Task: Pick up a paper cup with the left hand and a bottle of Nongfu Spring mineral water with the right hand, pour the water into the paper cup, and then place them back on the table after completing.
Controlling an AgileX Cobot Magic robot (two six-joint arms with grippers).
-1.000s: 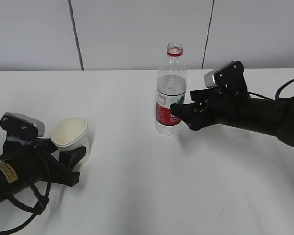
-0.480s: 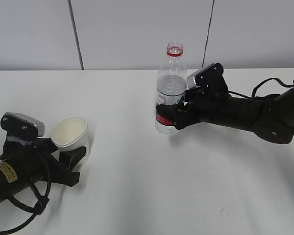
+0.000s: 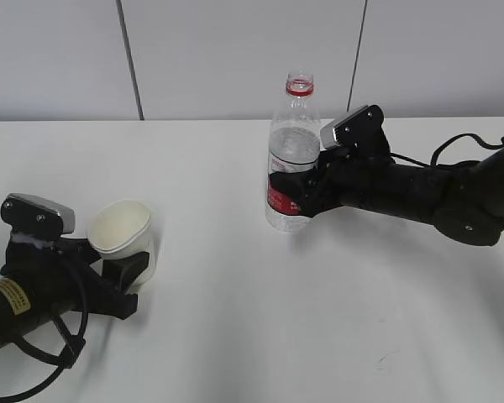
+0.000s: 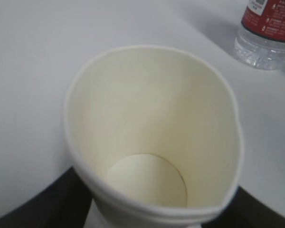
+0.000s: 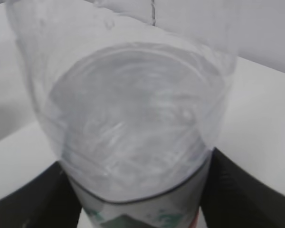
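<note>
The paper cup (image 3: 120,232), white and empty, sits at the left of the table (image 3: 252,319), its rim squeezed to an oval in the left wrist view (image 4: 152,109). The left hand's gripper (image 3: 128,262) is shut on the cup's lower wall. The Nongfu Spring bottle (image 3: 293,143), uncapped with a red neck ring and red label, stands upright mid-table, part full of water (image 5: 133,109). The right hand's gripper (image 3: 292,191) is at label height, with one black finger pressed against each side of the bottle (image 5: 142,190). The bottle's base also shows in the left wrist view (image 4: 268,33).
A grey panelled wall (image 3: 235,50) runs behind the table's far edge. The right arm's black cables (image 3: 466,151) trail over the table at the far right. Nothing else stands on the white tabletop.
The right gripper moved left from beside the bottle and closed around it at label height. The bottle still stands in place. The left gripper and cup barely moved.
</note>
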